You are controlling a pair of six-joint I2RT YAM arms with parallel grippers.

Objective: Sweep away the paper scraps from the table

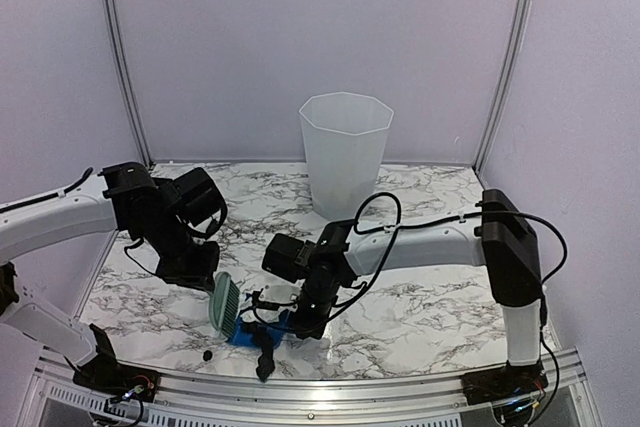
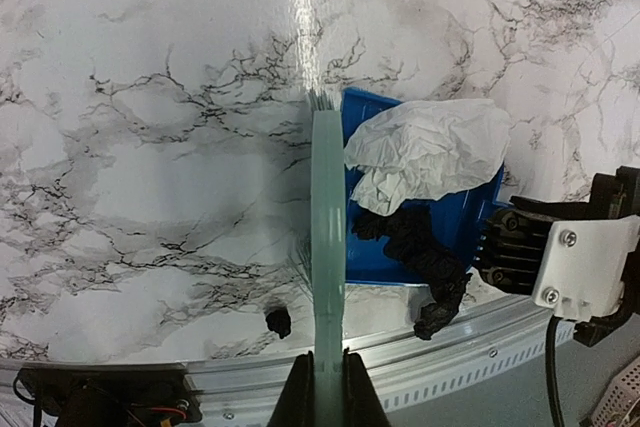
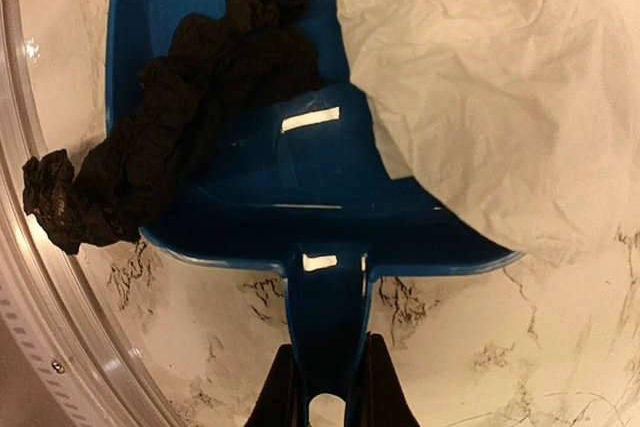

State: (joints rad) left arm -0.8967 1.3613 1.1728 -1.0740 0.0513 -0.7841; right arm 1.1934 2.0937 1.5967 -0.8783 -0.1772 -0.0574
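A blue dustpan (image 3: 250,197) lies on the marble table (image 1: 420,307) by the metal front edge. My right gripper (image 3: 328,347) is shut on its handle. In the pan are a crumpled white sheet of paper (image 3: 480,77) and long black twisted paper scraps (image 3: 160,147); one end of the black scraps (image 2: 437,312) hangs out over the metal rail. One small black scrap (image 2: 277,322) lies loose on the table left of the pan. My left gripper (image 2: 327,362) is shut on the pale green brush (image 2: 327,217), which stands edge-on against the pan's left side.
A tall translucent white bin (image 1: 345,152) stands at the back middle of the table. The metal rail (image 2: 500,352) runs along the front edge just below the pan. Both arms (image 1: 430,242) crowd the front left area.
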